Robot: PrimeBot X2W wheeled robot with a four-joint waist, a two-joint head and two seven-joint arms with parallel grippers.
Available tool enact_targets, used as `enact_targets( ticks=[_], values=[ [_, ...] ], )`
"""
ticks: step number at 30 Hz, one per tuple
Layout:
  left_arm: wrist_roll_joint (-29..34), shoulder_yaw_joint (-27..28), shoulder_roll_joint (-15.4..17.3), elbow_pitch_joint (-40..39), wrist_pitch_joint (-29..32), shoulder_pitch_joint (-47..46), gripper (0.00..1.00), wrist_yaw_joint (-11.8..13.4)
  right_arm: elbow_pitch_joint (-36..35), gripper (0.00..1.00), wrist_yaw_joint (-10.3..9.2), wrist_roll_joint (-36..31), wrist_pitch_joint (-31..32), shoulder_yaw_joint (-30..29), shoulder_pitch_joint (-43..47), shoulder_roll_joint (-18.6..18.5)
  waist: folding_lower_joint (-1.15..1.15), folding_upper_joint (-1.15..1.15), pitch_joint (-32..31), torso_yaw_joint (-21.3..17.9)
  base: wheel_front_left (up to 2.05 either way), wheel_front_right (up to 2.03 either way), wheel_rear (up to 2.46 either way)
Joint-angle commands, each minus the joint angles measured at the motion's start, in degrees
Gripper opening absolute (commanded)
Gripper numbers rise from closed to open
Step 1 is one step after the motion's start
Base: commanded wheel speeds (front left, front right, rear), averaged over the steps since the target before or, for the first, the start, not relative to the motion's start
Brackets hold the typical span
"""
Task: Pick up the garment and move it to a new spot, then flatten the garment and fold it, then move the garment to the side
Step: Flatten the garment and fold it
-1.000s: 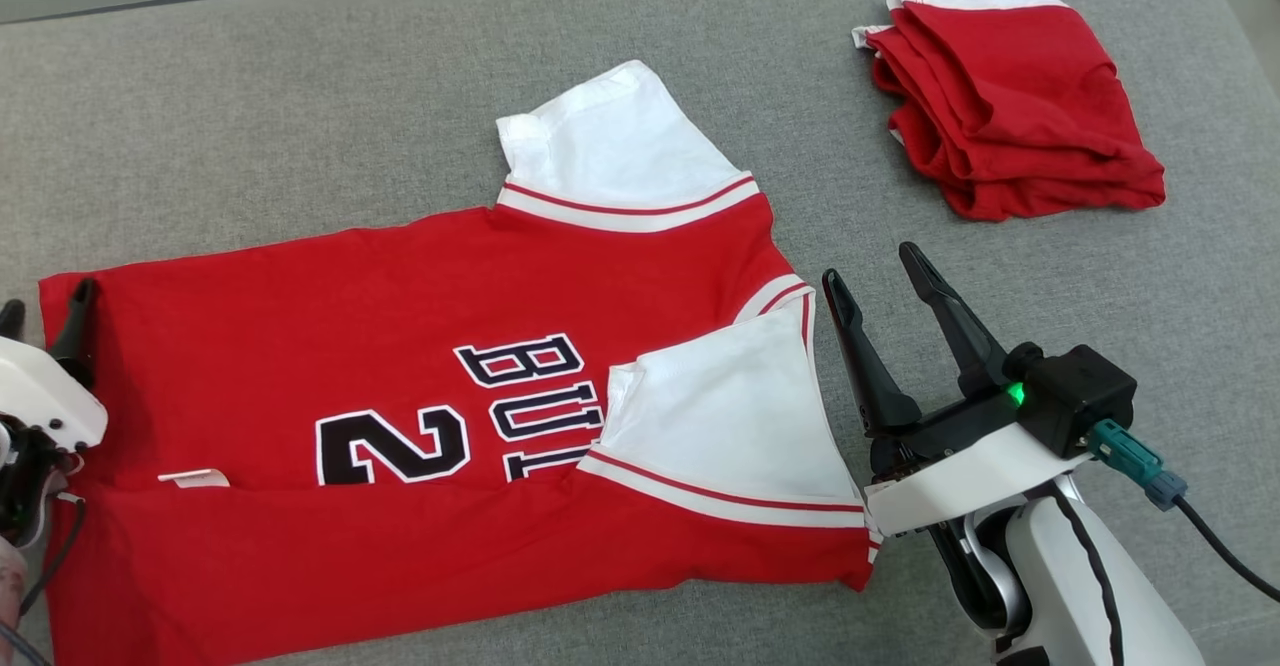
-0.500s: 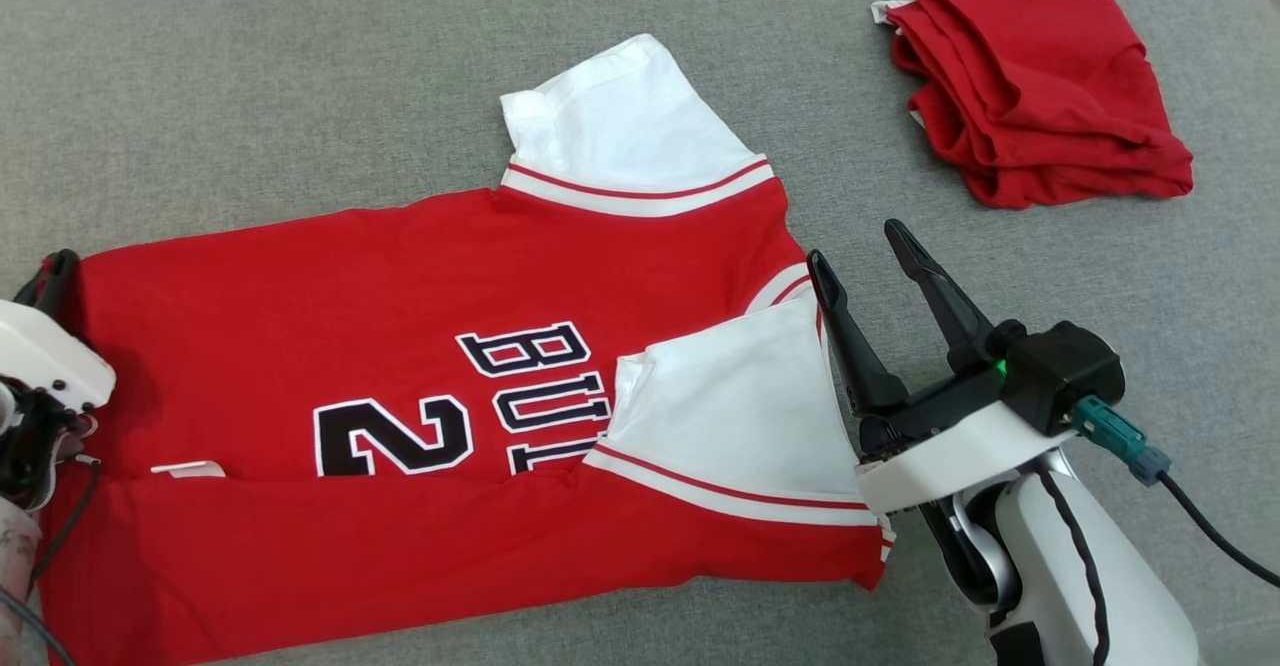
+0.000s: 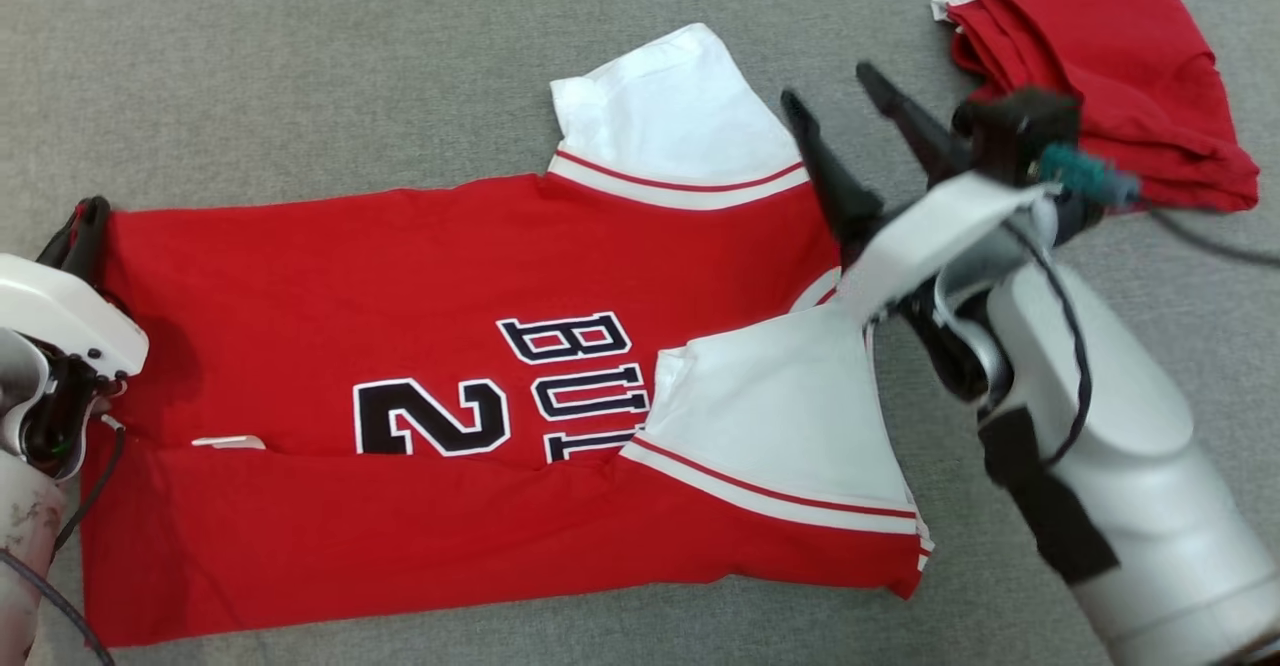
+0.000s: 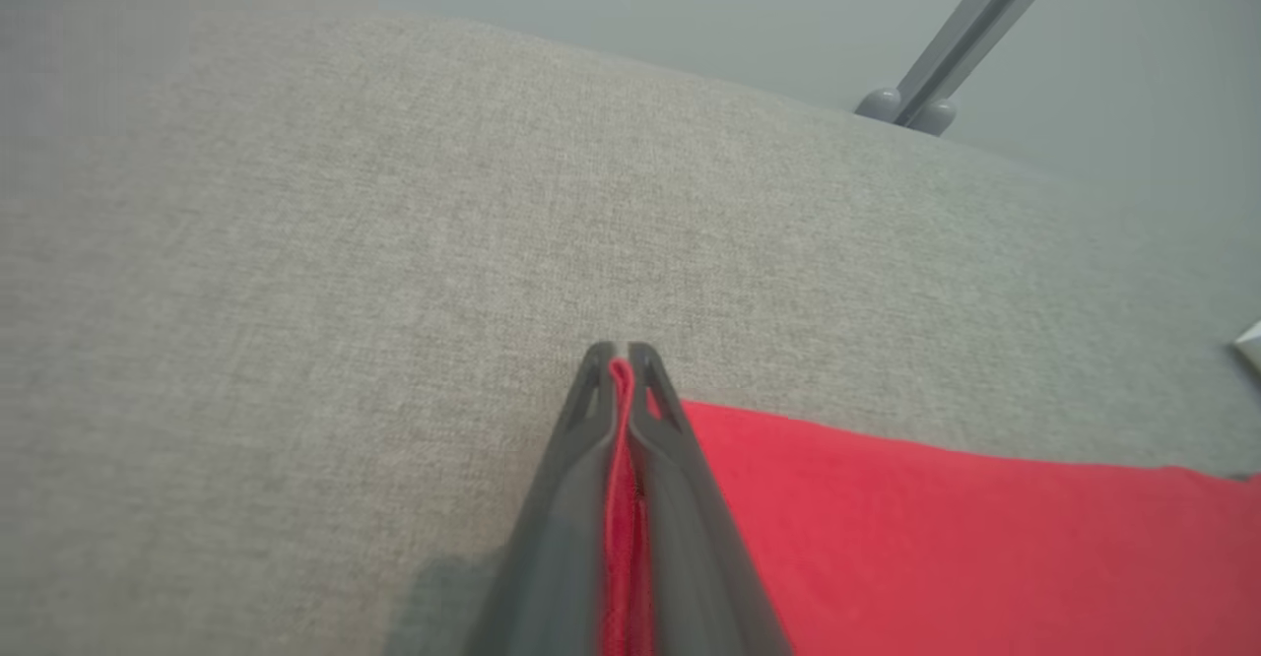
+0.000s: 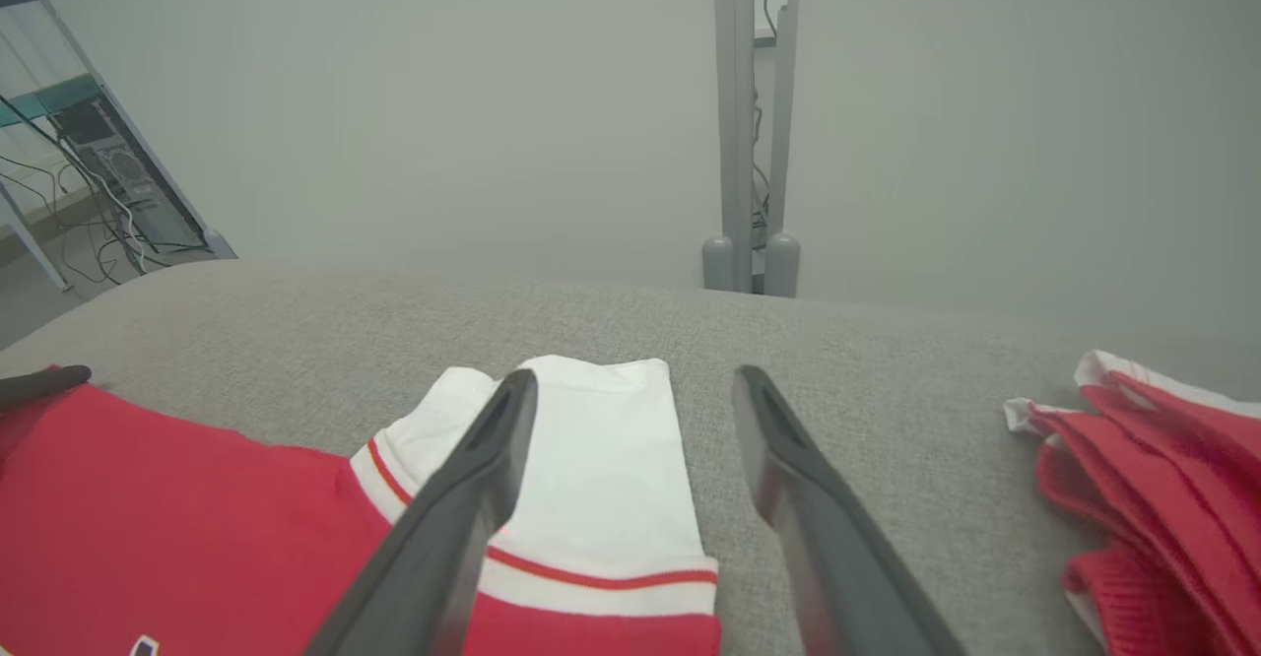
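head view has the red jersey (image 3: 400,276) spread flat on the grey cushion (image 3: 300,76), chest lettering up, one white sleeve folded in over it. the left gripper (image 3: 88,218) sits at the jersey's hem corner. in the left wrist view its fingers are clenched on a thin pinch of red cloth. the right gripper (image 3: 832,88) hangs by the far white sleeve (image 3: 670,106), jaws spread wide, grasping nothing. a folded red garment (image 3: 1110,66) lies just beyond.
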Motion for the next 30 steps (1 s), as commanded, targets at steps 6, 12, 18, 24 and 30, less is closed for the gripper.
enact_targets(
  ticks=[6,12,18,24,30],
  values=[
    [0.3,-3.0,-0.1,-1.7,-2.6,-3.3,0.0,0.0,13.7,1.0,0.0,5.4,4.4,1.7,-11.6,0.4,0.0,0.0,1.7,2.9,0.0,0.0,0.0],
    [0.2,-5.8,-0.9,-3.4,-4.5,-5.2,0.0,0.0,25.0,1.0,0.0,6.8,5.8,3.7,-20.4,0.6,0.0,0.0,3.2,5.3,0.0,0.0,0.0],
    [-0.2,-8.1,-1.7,-4.4,-5.4,-6.8,0.0,0.0,31.2,1.0,0.0,8.5,7.0,5.7,-25.3,0.6,0.0,0.0,4.2,7.1,0.0,0.0,0.0],
    [-1.1,-10.5,-2.9,-5.2,-6.3,-8.3,0.0,0.0,36.6,1.0,0.0,9.8,7.2,7.4,-28.6,0.6,0.0,0.0,5.4,8.9,0.0,0.0,0.0],
    [-2.2,-13.0,-3.4,-5.7,-7.5,-9.3,0.0,0.0,40.0,0.98,0.0,9.9,9.0,9.3,-29.8,0.6,0.0,0.0,6.5,10.1,0.0,0.0,0.0]
  ],
)
